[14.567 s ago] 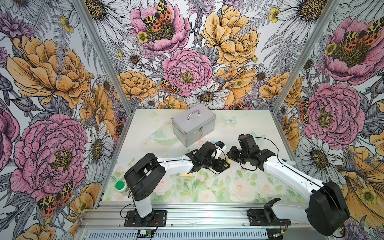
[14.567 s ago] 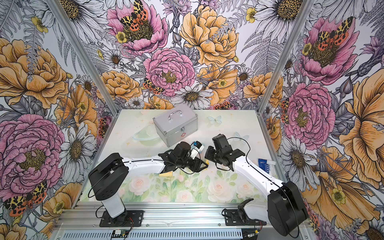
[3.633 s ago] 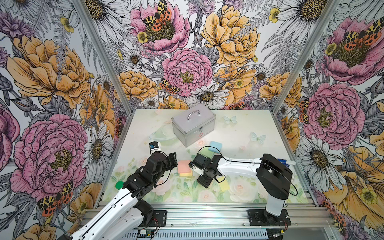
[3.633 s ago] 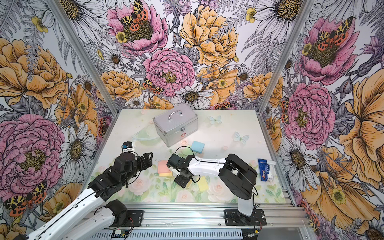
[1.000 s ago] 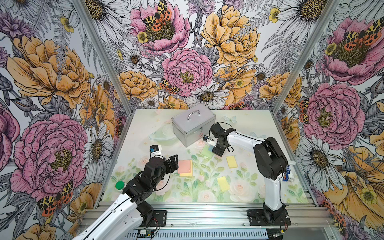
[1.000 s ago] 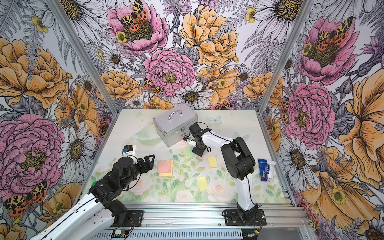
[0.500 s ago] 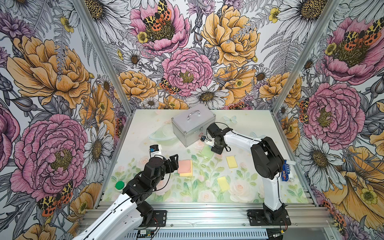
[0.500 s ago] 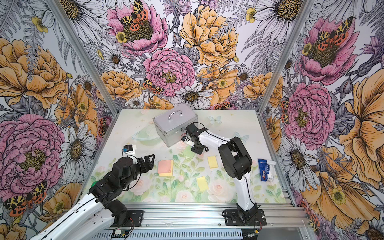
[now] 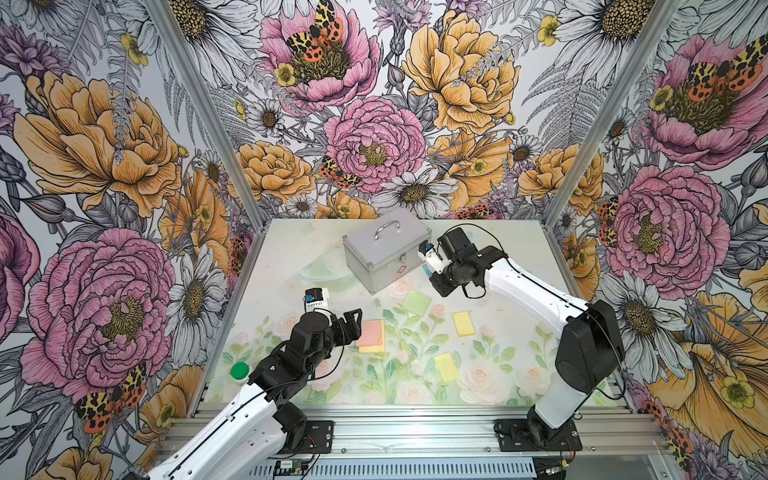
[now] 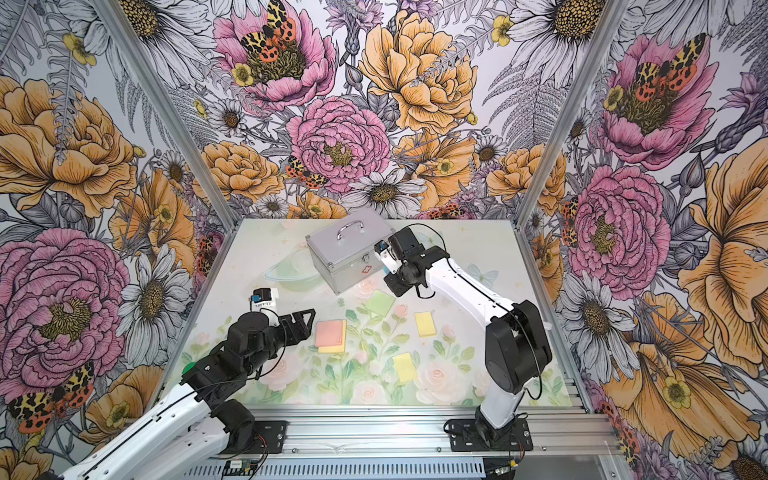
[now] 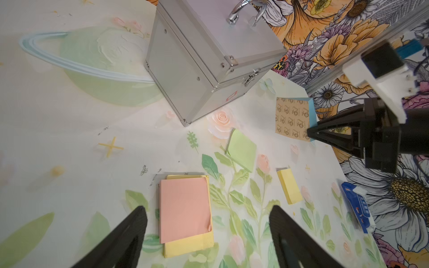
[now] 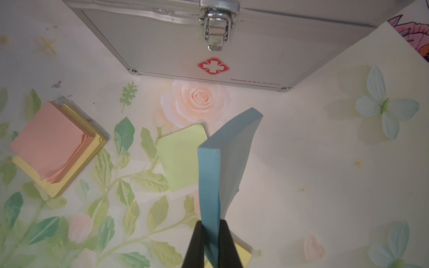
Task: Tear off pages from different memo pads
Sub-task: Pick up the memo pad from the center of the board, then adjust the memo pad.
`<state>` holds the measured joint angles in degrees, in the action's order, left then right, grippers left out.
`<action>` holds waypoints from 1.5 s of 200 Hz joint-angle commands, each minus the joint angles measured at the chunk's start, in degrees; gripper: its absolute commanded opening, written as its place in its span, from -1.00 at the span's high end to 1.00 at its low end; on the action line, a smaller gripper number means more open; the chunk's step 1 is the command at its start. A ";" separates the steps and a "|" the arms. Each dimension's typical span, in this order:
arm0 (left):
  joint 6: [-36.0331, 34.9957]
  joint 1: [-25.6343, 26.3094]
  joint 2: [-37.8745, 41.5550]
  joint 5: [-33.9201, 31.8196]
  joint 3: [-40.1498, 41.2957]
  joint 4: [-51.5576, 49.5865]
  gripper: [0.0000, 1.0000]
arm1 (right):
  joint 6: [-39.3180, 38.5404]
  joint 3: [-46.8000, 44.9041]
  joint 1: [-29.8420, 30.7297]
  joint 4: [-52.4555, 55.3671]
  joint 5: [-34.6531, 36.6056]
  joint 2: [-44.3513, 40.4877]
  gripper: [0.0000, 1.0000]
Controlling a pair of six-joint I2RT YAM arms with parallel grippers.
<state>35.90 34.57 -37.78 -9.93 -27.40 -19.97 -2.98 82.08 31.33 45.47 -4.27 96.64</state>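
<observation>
Table: floral mat [image 9: 519, 257], silver first-aid case [image 9: 384, 249] at the back.
Right gripper [image 12: 210, 229]: clamped on blue memo pad [image 12: 222, 150], just beside the case.
Left gripper [image 11: 207, 208]: jaws wide apart, beside salmon-pink memo pad [image 9: 371, 332], in front of the case.

Silver metal case [image 9: 384, 249], lid shut, latch fastened, red cross on its front, sits on floral-print worktop [image 9: 519, 249]. Green round cap [image 9: 239, 370] well apart from case. Blue packet [image 11: 356, 206] also well apart, by the wall.
</observation>
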 commanded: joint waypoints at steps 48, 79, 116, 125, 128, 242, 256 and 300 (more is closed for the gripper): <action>3.81 -0.80 -2.04 5.07 0.02 3.03 -0.73 | 25.97 -7.18 13.70 16.30 21.34 -6.62 1.00; 6.11 -2.34 -0.60 4.17 1.25 3.00 -0.73 | 30.21 -11.00 20.36 10.82 16.46 -3.28 1.00; 7.06 -3.68 -0.93 6.03 1.64 2.99 -0.72 | 31.95 -9.83 23.35 2.32 11.17 5.46 1.00; 7.01 -3.68 -1.16 6.72 1.56 2.93 -0.72 | 32.42 -9.63 23.47 0.06 9.38 7.08 1.00; 7.07 -3.69 -1.24 6.86 1.56 2.92 -0.72 | 32.68 -9.50 23.50 -0.74 8.87 7.42 1.00; 18.39 -1.60 -17.23 27.80 -3.27 21.74 -0.56 | 39.38 -20.80 23.01 -18.95 5.85 -3.78 1.00; 18.15 -0.88 -19.29 26.23 -4.48 20.68 -0.46 | 40.21 -22.82 23.19 -21.88 6.11 -6.46 1.00; 17.58 2.79 -27.11 21.04 -6.19 20.71 -0.35 | 37.99 -24.99 23.79 -24.05 9.55 -11.88 1.00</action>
<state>54.06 35.38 -61.49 14.57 -32.29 0.23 35.55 57.87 54.59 26.15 3.25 87.59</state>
